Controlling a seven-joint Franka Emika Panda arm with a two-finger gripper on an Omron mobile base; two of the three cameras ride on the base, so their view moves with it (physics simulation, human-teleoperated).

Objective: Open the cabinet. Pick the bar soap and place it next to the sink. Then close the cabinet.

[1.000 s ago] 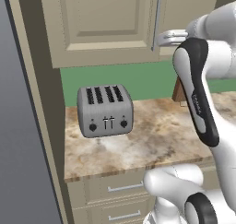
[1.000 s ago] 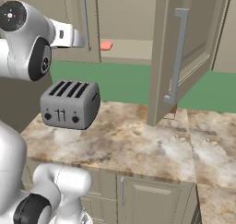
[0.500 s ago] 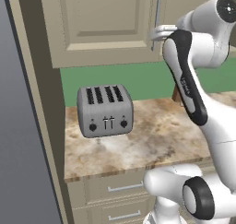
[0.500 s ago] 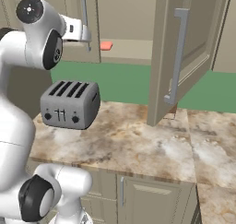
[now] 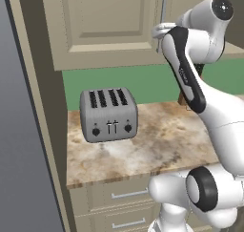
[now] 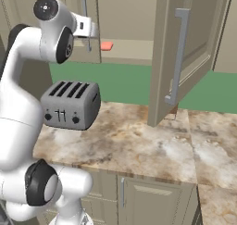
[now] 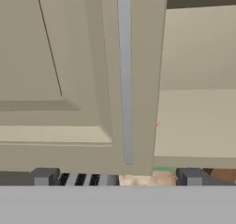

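Even, diffuse rendered light; no glare.
Soft shadow on the counter below the toaster (image 5: 108, 115); the cabinet (image 6: 178, 57) interior shelf is evenly lit. Hand view is slightly soft close up; base views are sharp.

- Arm (image 5: 190, 83) up high, elbow bent, forearm reaching fwd at upper-cupboard height.
- Gripper (image 7: 117, 177) level, jaws wide apart, nothing betw. them.
- Fingertips (image 7: 44, 176) low in hand view, both free.
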